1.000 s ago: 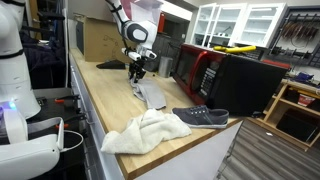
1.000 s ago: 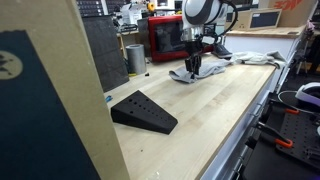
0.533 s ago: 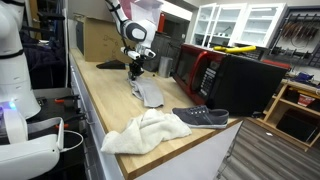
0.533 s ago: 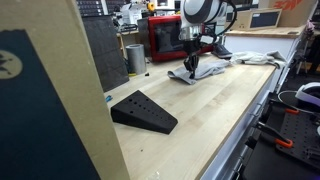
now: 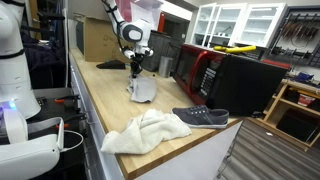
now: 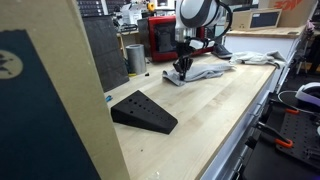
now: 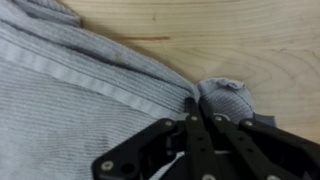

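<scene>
The grey knitted cloth [image 7: 80, 100] lies on the pale wooden table [image 7: 250, 40], filling the wrist view from 7 o'clock round to 10 o'clock, with a ribbed hem running diagonally across it. At the middle of that view a small puckered fold of the cloth is bunched up, and the gripper [image 7: 193, 110], coming in from 6 o'clock, has its jaws together and clamped on this fold. In both exterior views the gripper [image 5: 134, 78] [image 6: 182, 68] stands upright over the cloth [image 5: 144, 91] [image 6: 205, 73], its tips down in the fabric, so the cloth rises a little at the pinched spot and trails off flat on the table [image 5: 100, 95]. In an exterior view a dark shoe [image 5: 200, 116] lies at 4 o'clock from the cloth, well apart from it, and a crumpled white towel [image 5: 145, 130] sits at 6 o'clock near the table's edge. A red microwave [image 5: 203, 68] stands at 3 o'clock, and a cardboard box [image 5: 98, 40] at 11 o'clock. In an exterior view a black wedge [image 6: 143, 111] rests at 7 o'clock from the cloth.
</scene>
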Controlling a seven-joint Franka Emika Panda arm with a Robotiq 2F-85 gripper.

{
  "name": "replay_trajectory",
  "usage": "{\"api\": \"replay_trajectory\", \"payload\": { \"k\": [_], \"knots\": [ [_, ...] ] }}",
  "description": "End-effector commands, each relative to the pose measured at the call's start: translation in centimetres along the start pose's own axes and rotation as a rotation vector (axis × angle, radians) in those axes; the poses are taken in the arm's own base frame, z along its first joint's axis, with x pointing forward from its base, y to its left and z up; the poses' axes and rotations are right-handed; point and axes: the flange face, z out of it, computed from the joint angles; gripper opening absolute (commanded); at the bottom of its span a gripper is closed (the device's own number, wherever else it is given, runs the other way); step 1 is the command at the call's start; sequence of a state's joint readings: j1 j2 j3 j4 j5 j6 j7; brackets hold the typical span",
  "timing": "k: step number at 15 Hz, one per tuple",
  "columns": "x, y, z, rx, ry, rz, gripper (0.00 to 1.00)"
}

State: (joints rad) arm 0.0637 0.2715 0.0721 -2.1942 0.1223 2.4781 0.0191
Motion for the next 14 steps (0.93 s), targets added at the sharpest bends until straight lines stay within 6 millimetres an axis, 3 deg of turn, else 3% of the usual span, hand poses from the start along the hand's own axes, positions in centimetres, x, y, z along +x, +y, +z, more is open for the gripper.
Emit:
{"api": "replay_trajectory", "payload": {
  "k": [1, 5, 12, 13, 14],
  "knots": [
    [0.8, -1.7, -0.1, 0.018, 0.069, 0.185, 0.01],
    [1.6, -3.0, -0.6, 0.031, 0.108, 0.399, 0.01],
    [3.6, -5.5, -3.4, 0.106, 0.157, 0.727, 0.01],
    [3.6, -5.8, -3.8, 0.108, 0.164, 0.733, 0.3],
    [3.7, -6.0, -4.2, 0.115, 0.165, 0.732, 0.31]
  ]
}}
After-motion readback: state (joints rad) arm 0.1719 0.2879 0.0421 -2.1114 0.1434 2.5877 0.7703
